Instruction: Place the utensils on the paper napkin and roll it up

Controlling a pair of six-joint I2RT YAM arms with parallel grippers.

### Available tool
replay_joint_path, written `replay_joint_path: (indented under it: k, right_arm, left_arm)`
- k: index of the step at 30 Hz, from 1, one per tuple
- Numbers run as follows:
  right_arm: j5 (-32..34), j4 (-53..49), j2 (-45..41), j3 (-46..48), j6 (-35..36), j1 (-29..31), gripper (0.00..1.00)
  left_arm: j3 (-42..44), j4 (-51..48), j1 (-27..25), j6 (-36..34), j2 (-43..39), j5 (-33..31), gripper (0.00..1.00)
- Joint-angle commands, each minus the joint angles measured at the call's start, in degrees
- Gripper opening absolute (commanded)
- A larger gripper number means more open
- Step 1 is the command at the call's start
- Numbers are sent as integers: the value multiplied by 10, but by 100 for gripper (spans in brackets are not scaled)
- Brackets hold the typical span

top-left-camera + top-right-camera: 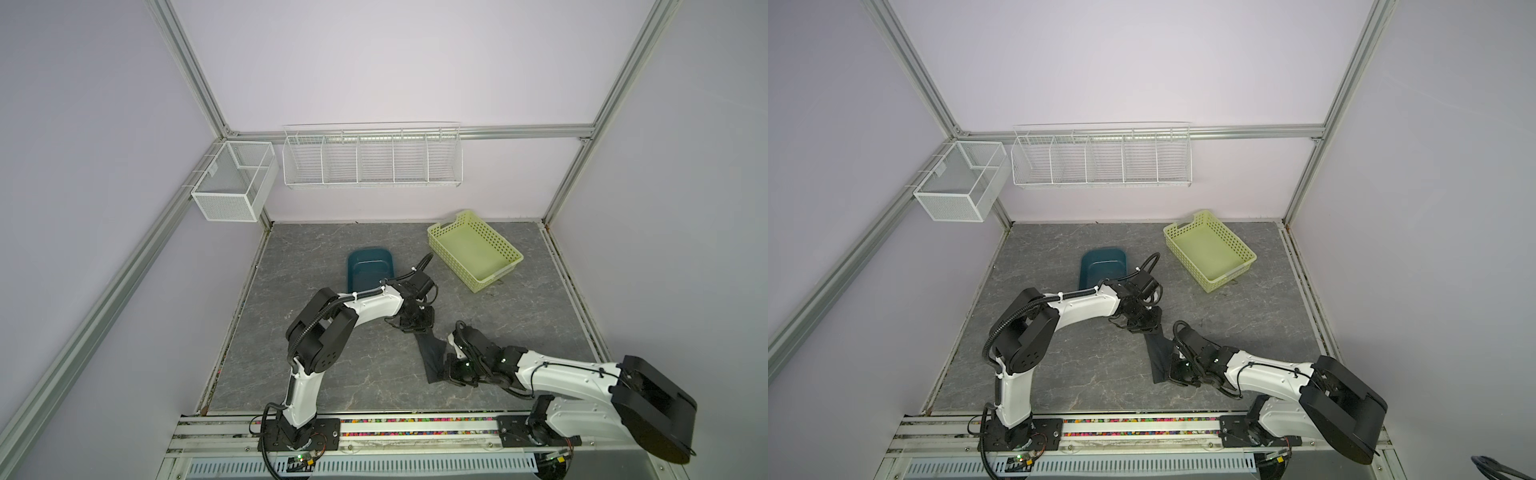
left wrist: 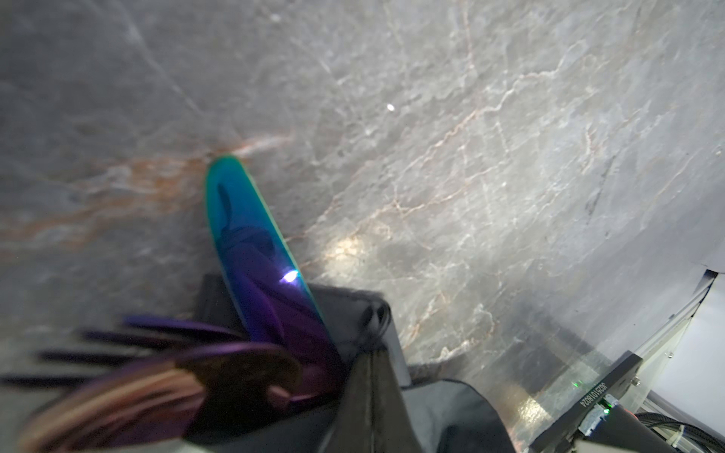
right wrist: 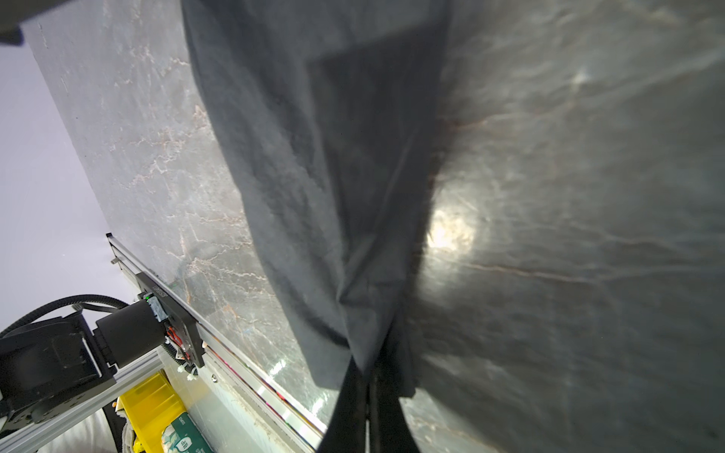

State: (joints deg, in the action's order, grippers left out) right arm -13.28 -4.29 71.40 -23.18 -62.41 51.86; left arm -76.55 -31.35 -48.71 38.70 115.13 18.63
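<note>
Right now the paper napkin [image 1: 432, 353] runs as a narrow dark band between my two pincers, near the middle of the desk [image 1: 332, 374] and a little toward my right side. The utensils [image 2: 282, 333] sit inside its far end. In the left wrist view the knife [image 2: 243, 219] blade, the fork [image 2: 117, 349] tines and the spoon [image 2: 235, 372] bowl poke out of the black fold, shiny purple and blue.

My left pincer [image 1: 415, 326] is closed on that end. It clamps the paper and, I judge, the handles within, so the set cannot slide out while the sheet is turned. My right pincer [image 1: 451, 370] is closed on the near end of the napkin. The right wrist view shows the paper gathered into creases at the grip and spreading wider away from it.

I hold both ends so the paper is taut enough to wind. The wrap looks loose and only partly made, so I judge the rolling unfinished. Whether the band touches the desk I cannot tell.

The teal tub [image 1: 370, 266] sits just behind my left arm, and the yellow-green basket [image 1: 494, 278] is well apart at the far right
</note>
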Motion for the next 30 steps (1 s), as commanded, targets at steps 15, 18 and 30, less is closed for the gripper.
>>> replay_joint_path:
  k: [15,18,30]
  right_arm:
    - [-3,-22,37,17,-16,6,6]
    - [-3,-18,37,18,-17,6,6]
    - [-8,-4,48,18,-21,8,6]
  left_arm:
    - [-26,-61,-5,-3,-104,-35,3]
    - [10,-54,-16,7,-131,-38,2]
    - [143,46,-55,70,-152,-18,0]
